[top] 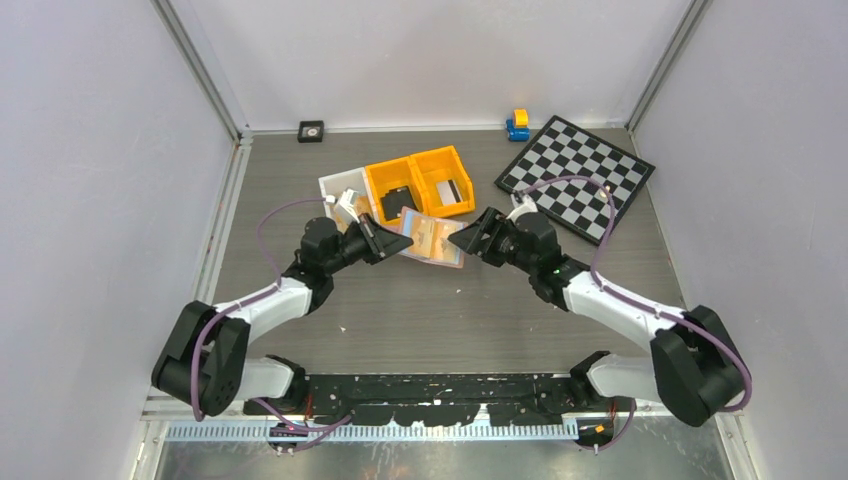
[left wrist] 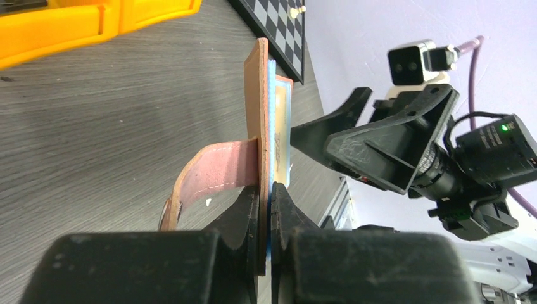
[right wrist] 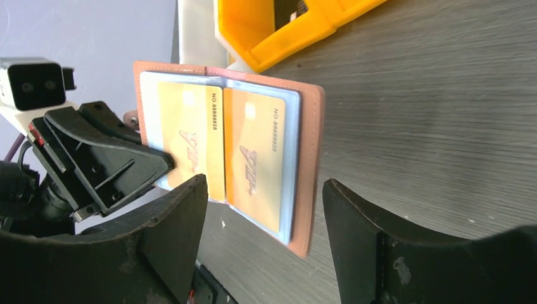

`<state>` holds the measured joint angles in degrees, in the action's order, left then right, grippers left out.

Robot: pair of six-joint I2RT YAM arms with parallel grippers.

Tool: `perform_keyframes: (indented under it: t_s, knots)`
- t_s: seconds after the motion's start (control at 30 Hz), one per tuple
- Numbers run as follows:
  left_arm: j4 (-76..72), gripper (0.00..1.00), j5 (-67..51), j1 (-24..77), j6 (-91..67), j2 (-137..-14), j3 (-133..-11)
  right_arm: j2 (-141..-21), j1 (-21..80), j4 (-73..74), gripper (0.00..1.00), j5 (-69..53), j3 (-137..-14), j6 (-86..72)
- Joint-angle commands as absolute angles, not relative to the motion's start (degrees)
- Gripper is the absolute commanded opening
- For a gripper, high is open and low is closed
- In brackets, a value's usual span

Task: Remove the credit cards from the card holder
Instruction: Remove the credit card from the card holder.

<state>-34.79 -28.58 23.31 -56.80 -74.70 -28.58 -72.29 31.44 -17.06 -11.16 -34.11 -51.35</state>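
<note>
The card holder [top: 432, 241] is a tan-pink bifold, held open above the table's middle. My left gripper [left wrist: 271, 190] is shut on its left half, pinching cover and clear pocket; the snap tab [left wrist: 215, 168] curls out to the left. In the right wrist view the card holder [right wrist: 311, 139] faces the camera with two gold credit cards [right wrist: 253, 158] behind glossy pockets. My right gripper [right wrist: 266, 183] is open, its fingers straddling the holder's lower right corner without touching it. The left gripper's fingertips [right wrist: 166, 162] press the left card's pocket.
Two orange bins [top: 420, 185] and a white tray [top: 338, 186] stand just behind the holder, with dark items inside the bins. A chessboard [top: 577, 175] lies at the back right, a small blue and yellow toy [top: 517, 124] beside it. A black square [top: 311, 131] sits by the back wall.
</note>
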Motion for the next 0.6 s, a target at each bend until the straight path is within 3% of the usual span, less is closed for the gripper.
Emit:
perform_keyframes:
  t_s: [0.0,0.13,0.23,0.43,0.57]
  knots:
    - [-34.23,0.00,-26.55,22.30,-56.25,-71.40,-27.88,-65.56,31.09,-9.85,0.73,-0.55,-34.93,-48.77]
    - [-32.30,0.00,-25.13,22.24,-55.98,-70.78,-27.92,-58.75,30.98,-11.57,0.73,1.99,-32.29,-47.38]
    - [-33.39,0.00,-25.96,22.24,-56.60,-71.24,-27.88,-57.00,30.94,-19.18,0.69,-3.81,-29.26,-46.57]
    - [-38.98,0.00,-29.22,22.24,-58.81,-73.59,-27.70,-64.35,30.95,-31.75,0.53,-18.89,-29.61,-49.54]
    - [-43.37,0.00,-31.33,22.24,-61.07,-75.28,-27.49,-69.78,31.02,-36.49,0.47,-23.38,-30.28,-51.99]
